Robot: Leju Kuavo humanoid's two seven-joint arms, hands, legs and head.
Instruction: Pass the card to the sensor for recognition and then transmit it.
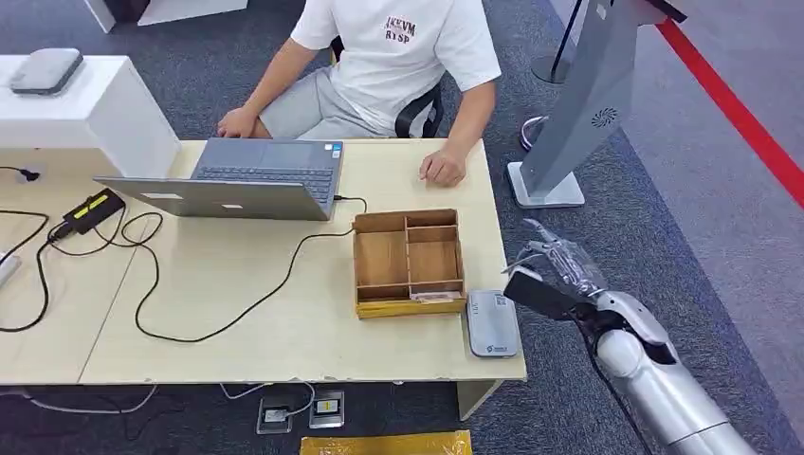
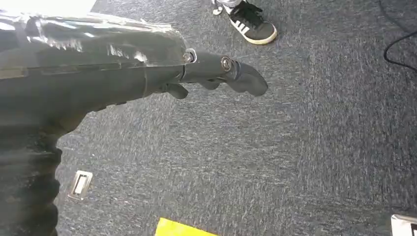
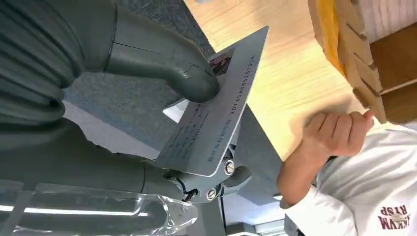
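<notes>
Card up, reader waiting!
Right hand (image 1: 555, 275) pinches the card (image 3: 216, 113) beside the counter (image 1: 284, 313), near the sensor (image 1: 492, 323), ready to present.

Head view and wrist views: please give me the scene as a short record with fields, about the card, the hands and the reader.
card: grey ID card with a small photo and printed numbers
right hand: holds the card, beside the table edge, past the table's right end
card reader: grey flat device on the table, right of the wooden tray
left hand: hangs over the carpet, holds nothing
person: seated behind the table, one hand resting on it
</notes>
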